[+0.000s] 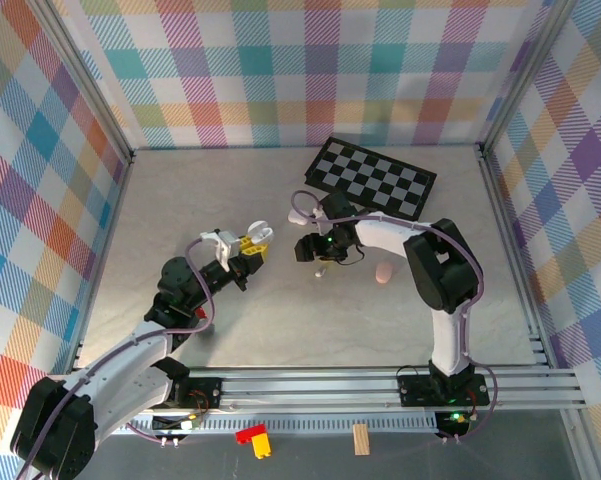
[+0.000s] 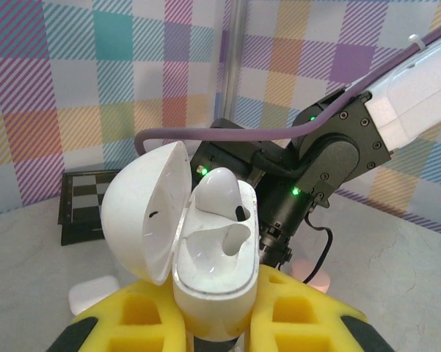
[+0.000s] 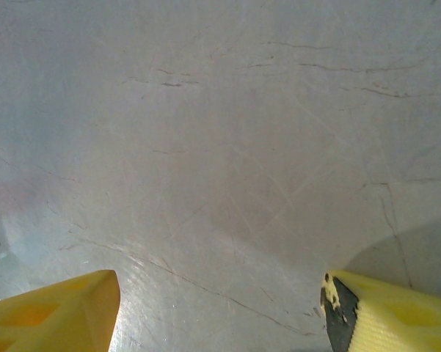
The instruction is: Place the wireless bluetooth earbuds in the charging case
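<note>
Yellow pads [image 2: 143,312] of the left claw [image 2: 216,323] sit closest to the lens, clamped on the base of the white charging case [image 2: 213,290], which stands upright with its lid [image 2: 143,213] swung open to the left. One white earbud [image 2: 220,192] is seated in the far socket; the near socket [image 2: 224,246] is empty and faces up toward the right arm just beyond it. From above, the right claw [image 1: 315,250] hovers near the case on its right, jaws apart and gripping nothing, with bare table [image 3: 220,147] between its fingers [image 3: 59,312]. A tiny white speck [image 1: 320,272] lies just beside that claw, probably an earbud, though too small to tell its long axis. The right arm is nearer to it.
</note>
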